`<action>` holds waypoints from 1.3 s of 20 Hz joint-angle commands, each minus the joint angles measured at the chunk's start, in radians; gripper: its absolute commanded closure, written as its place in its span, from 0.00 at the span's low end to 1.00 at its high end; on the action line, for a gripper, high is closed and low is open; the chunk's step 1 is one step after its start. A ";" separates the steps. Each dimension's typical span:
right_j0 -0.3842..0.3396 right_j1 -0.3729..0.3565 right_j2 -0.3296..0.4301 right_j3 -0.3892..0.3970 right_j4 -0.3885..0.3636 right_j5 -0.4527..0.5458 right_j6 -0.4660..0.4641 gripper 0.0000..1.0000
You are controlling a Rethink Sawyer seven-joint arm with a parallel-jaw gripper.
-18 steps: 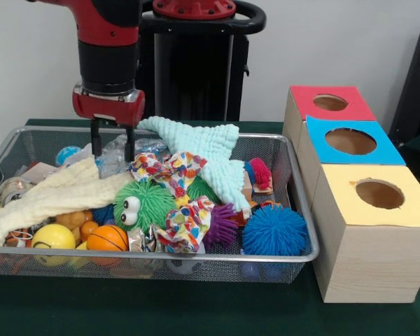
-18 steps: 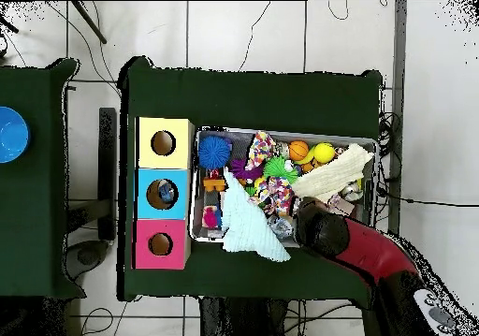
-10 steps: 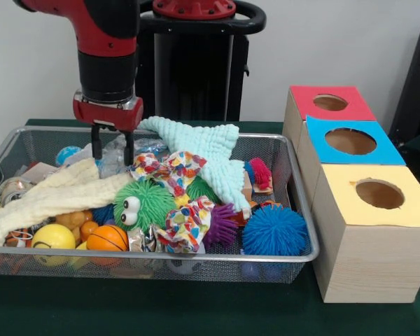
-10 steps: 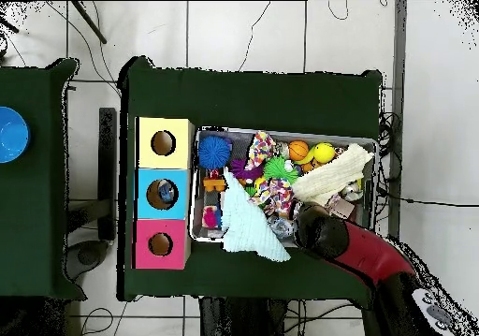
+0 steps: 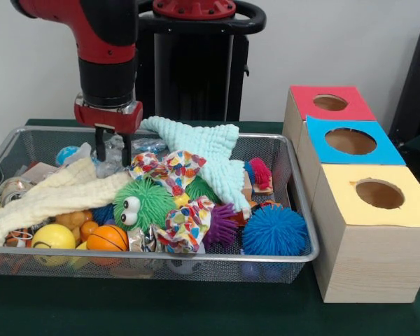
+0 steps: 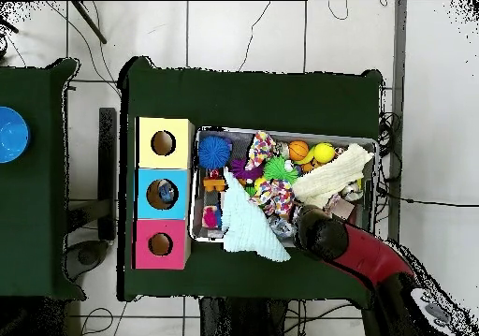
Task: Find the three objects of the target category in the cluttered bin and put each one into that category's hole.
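Three wooden boxes stand right of the wire bin (image 5: pixel 302 231), topped yellow (image 5: pixel 378 196), blue (image 5: pixel 350 142) and red (image 5: pixel 329 103) from near to far, each with a round hole. Nearest in the bin lie an orange ball (image 5: pixel 107 239), a blue spiky ball (image 5: pixel 274 230) and a green googly-eyed puffer (image 5: pixel 144 204). Farther back, the gripper (image 5: pixel 112 145) hangs over the left rear, fingers slightly apart, straddling crinkled clear plastic (image 5: pixel 109 155); whether they pinch it, I cannot tell.

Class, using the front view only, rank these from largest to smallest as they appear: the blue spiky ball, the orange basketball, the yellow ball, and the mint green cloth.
1. mint green cloth
2. blue spiky ball
3. orange basketball and yellow ball: these look alike, both partly hidden, so no ranking between them.
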 commanded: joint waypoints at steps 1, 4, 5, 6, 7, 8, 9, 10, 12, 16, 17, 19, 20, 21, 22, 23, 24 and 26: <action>-0.002 0.036 0.022 -0.026 0.020 -0.041 0.173 1.00; 0.015 0.043 0.017 -0.049 0.018 0.008 0.153 1.00; 0.018 0.039 0.015 -0.051 0.012 -0.008 0.151 1.00; 0.020 0.033 0.016 -0.051 0.011 -0.008 0.150 1.00; 0.021 0.029 0.017 -0.050 0.014 -0.006 0.152 1.00; 0.021 0.028 0.017 -0.051 0.014 -0.005 0.151 1.00; 0.021 0.026 0.018 -0.052 0.015 -0.004 0.150 1.00; 0.023 0.023 0.017 -0.054 0.015 -0.001 0.150 1.00; 0.029 0.018 0.015 -0.057 0.018 0.003 0.152 1.00; 0.038 0.006 0.012 -0.061 0.020 0.015 0.149 1.00; 0.040 -0.003 0.011 -0.057 0.020 0.017 0.149 1.00; 0.042 -0.015 0.012 -0.051 0.023 0.021 0.149 1.00; 0.044 -0.021 0.012 -0.050 0.024 0.023 0.149 1.00; 0.049 -0.033 0.013 -0.043 0.027 0.027 0.152 1.00; 0.053 -0.044 0.013 -0.043 0.032 0.042 0.152 1.00; 0.059 -0.054 0.013 -0.046 0.038 0.060 0.152 1.00; 0.065 -0.062 0.012 -0.049 0.044 0.080 0.152 1.00; 0.078 -0.070 0.006 -0.056 0.048 0.100 0.153 1.00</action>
